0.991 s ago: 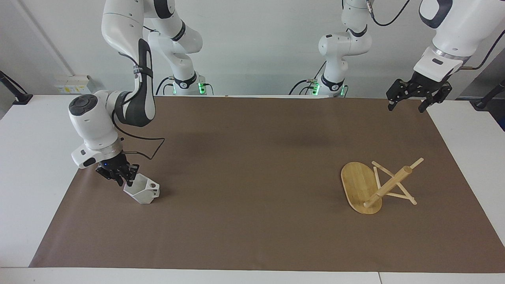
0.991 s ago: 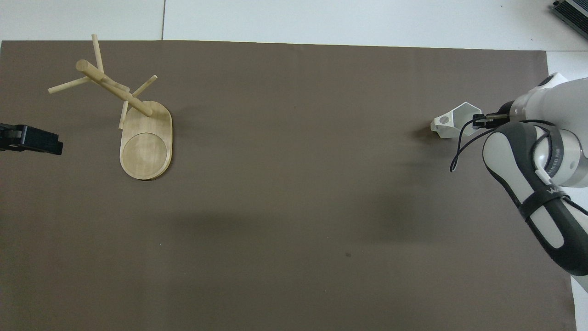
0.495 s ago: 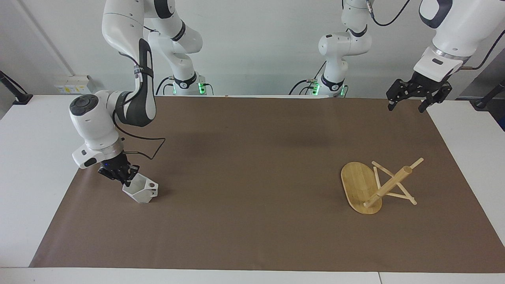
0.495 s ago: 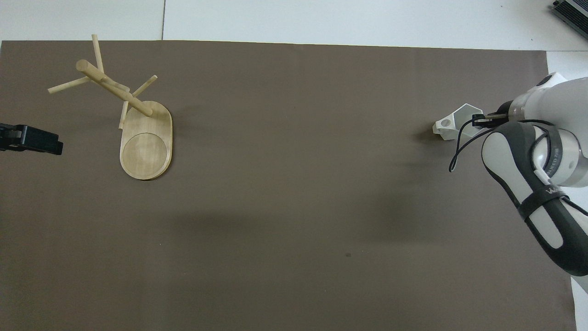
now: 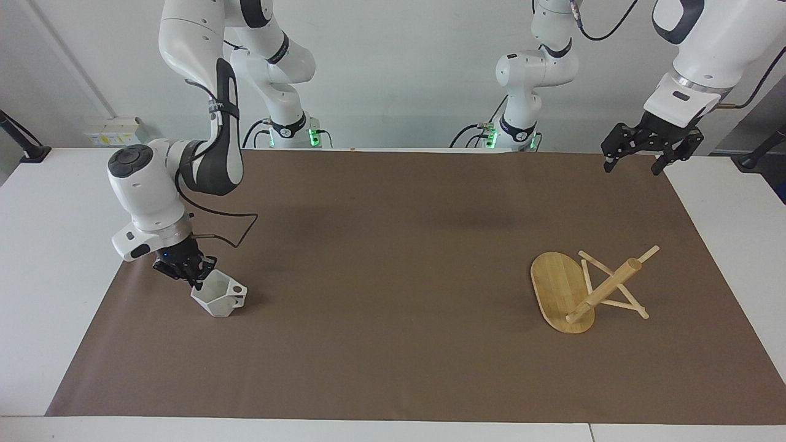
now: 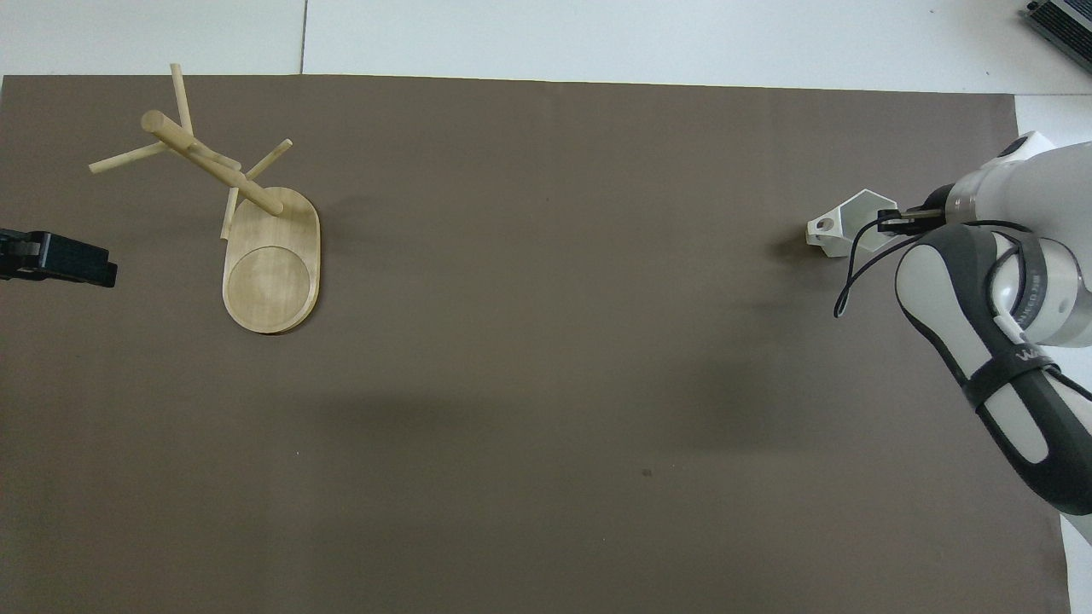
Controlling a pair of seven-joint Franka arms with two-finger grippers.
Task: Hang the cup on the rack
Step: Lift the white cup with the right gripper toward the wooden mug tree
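Cup (image 5: 219, 298): one, white, faceted, with a blocky handle pierced by a round hole; it is tilted, with the brown mat (image 5: 393, 258) beneath it, toward the right arm's end of the table, handle pointing toward the table's middle. Right gripper (image 5: 195, 277) is down at the cup's rim, fingers pressed together on the rim wall on the side away from the handle; the overhead view shows the same pinch (image 6: 887, 223) with the cup (image 6: 845, 228) jutting out from under the wrist. Whether the cup's base is clear of the mat or touching it cannot be told. Rack (image 5: 583, 288): one, light bamboo, standing upright on the mat toward the left arm's end, well apart from the cup. Its oval base (image 5: 557, 288) lies flat on the mat, its single thick post (image 5: 605, 290) stands up from the base, and thin peg sticks cross through the post; four peg ends can be counted in the overhead view (image 6: 192, 153). Left gripper (image 5: 635, 161) hangs in the air over the mat's corner at its own end, fingers spread wide, holding nothing; this arm waits. Two arms in all, one cup, one rack.
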